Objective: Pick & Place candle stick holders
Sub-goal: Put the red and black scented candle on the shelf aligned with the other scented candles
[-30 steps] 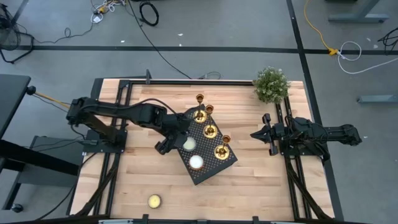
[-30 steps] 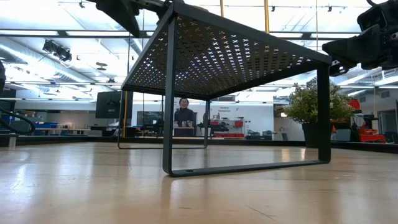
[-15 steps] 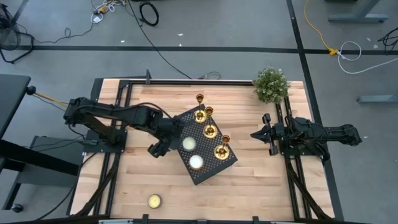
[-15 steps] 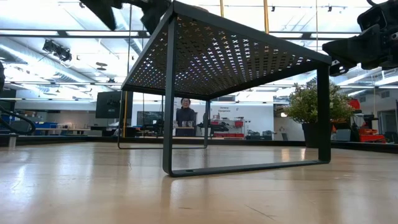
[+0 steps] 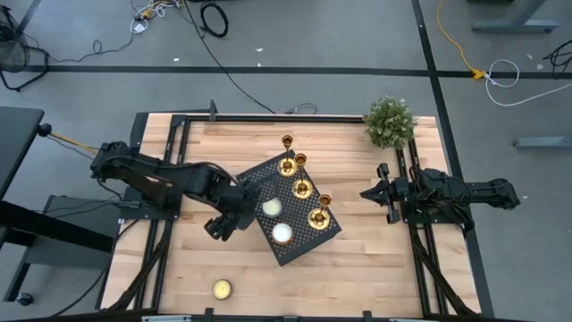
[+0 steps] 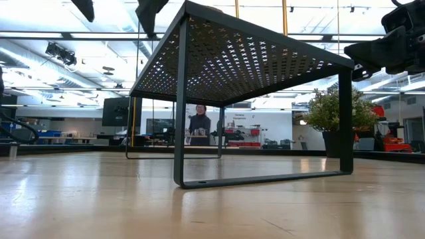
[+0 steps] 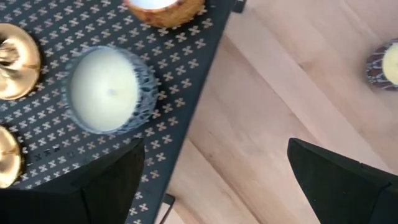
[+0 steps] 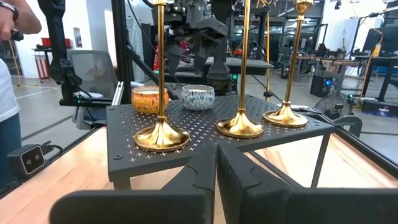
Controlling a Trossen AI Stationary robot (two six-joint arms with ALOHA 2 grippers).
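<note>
Left gripper (image 5: 217, 227) withdrawn, holders (image 5: 302, 188) on rack (image 5: 308, 234)

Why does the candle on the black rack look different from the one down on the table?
The white candle sits up on the black rack; the yellowish candle lies alone on the wooden table, near its front edge. The white candle is pale white; the yellowish candle looks golden. The white candle has the gold candle stick holders nearby; the yellowish candle has nothing beside it. Both are small, round and squat.
</note>
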